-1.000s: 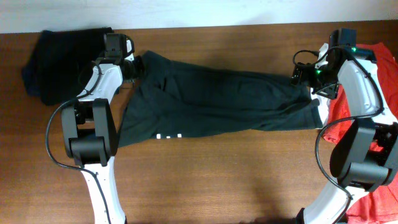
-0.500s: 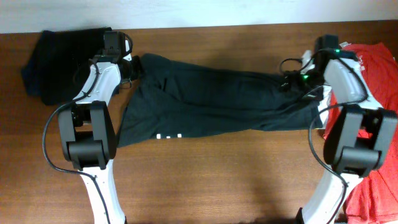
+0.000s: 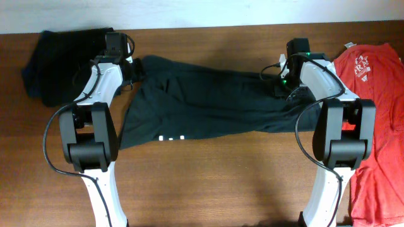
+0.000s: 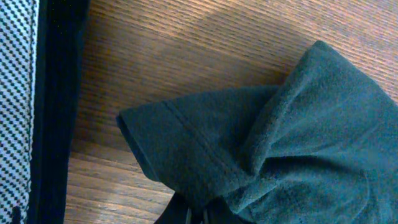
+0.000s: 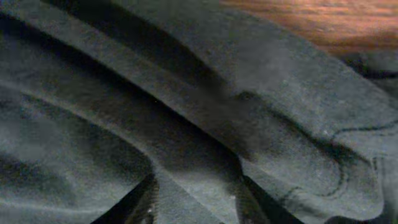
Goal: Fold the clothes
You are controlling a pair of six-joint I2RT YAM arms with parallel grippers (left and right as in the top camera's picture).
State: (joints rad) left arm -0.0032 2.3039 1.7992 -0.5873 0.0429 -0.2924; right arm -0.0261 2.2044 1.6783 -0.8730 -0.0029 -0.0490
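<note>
Left gripper (image 3: 135, 68) sits at the upper left of the overhead frame, pinching the left end of the trousers (image 3: 214, 101). In the left wrist view the dark cloth gathers into a bunch at the bottom centre, right where the jaws close on it, and a hemmed corner sticks out to the left over bare wood.

Over to the right gripper (image 3: 281, 84), upper right of centre. It's down on the other end of the trousers, and in the right wrist view a ridge of fabric runs between the jaws at the bottom edge, not yet gripped.

The trousers stretch across the middle of the table (image 3: 221, 183) from one gripper to the other, rumpled, with long creases. White lettering (image 3: 170, 137) peeks out at the lower left edge of the cloth.

A black garment (image 3: 63, 63) lies in the upper left corner, apart from the trousers; the left wrist view shows its pale dotted lining along the left edge. A red T-shirt (image 3: 372, 113) is spread down the right side of the frame, partly under the right arm.
</note>
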